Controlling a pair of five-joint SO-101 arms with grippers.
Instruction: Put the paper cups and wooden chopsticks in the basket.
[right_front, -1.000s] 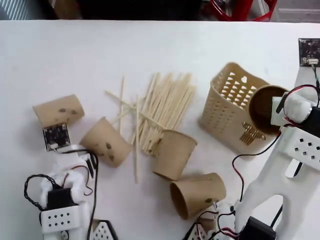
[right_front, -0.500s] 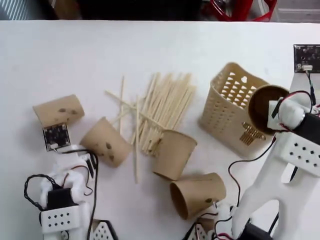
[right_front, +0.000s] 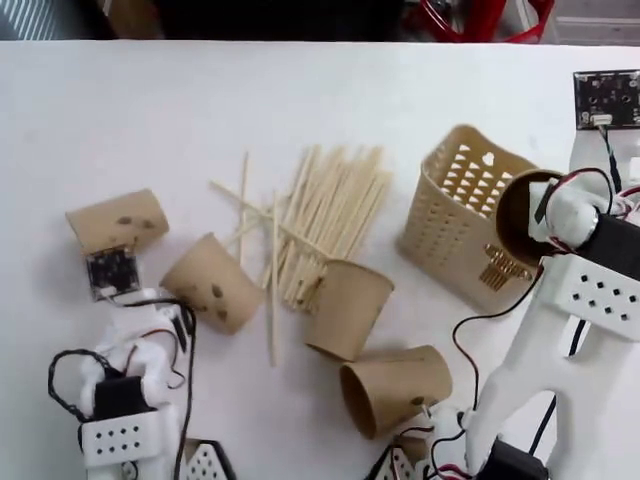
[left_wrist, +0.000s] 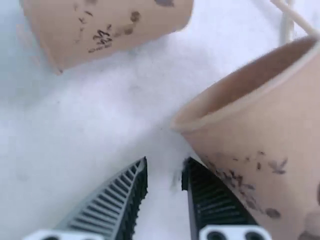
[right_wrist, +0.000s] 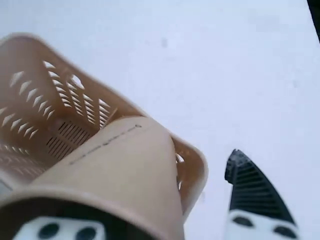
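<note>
Brown paper cup (right_front: 520, 225) is hanging at the rim of the tan perforated plastic basket (right_front: 440, 225). It is sitting over one finger of the right gripper (right_front: 545, 212), whose jaws are standing apart. Narrowly parted and empty, the left gripper (left_wrist: 165, 167) is resting beside a second cup (left_wrist: 260, 125). Pale wooden chopsticks (right_front: 320, 215) are lying on the white table (right_front: 150, 110).

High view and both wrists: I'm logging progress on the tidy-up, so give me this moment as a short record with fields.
basket: on the table, on the right arm's side
held cup: tilted at the basket's rim, base end pointing in
right gripper: open, one jaw inside the held cup
loose cups: four, on the table
chopsticks: scattered pile on the table beside the basket
left gripper: open, low over the table beside one of the loose cups
</note>
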